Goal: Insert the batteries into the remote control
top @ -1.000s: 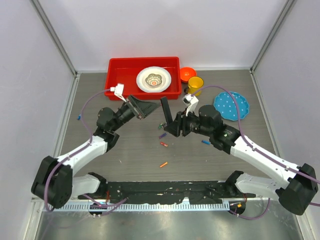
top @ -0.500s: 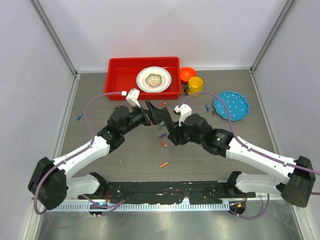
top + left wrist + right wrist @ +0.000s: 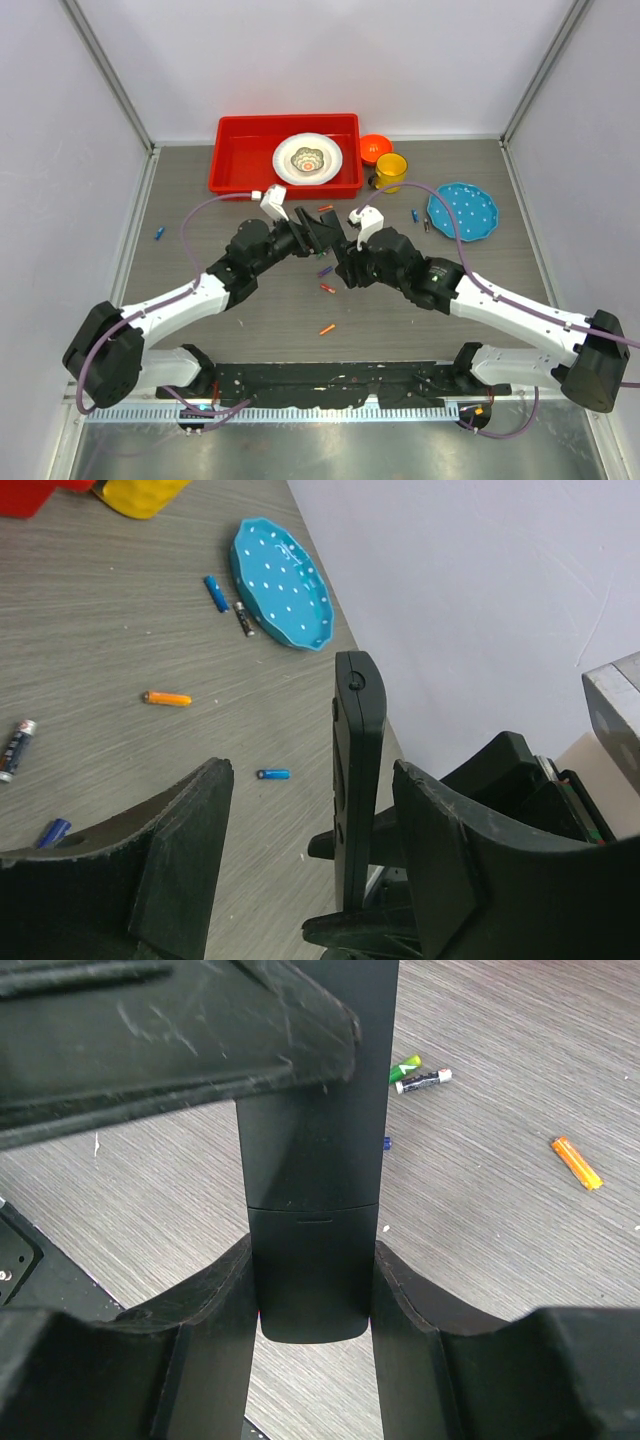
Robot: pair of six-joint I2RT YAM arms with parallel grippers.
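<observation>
Grey table (image 3: 250, 310), right gripper (image 3: 312, 1275) clamping remote control (image 3: 315, 1160), left gripper (image 3: 312, 780) spread

Robotics lab test cell. Grey wood-grain table (image 3: 270, 330) boxed by plain white panel walls (image 3: 330, 60) on aluminium corner posts (image 3: 110, 75); white-shelled left arm (image 3: 170, 305) and right arm (image 3: 520, 318) bolted to a black base rail (image 3: 330, 378).
</observation>
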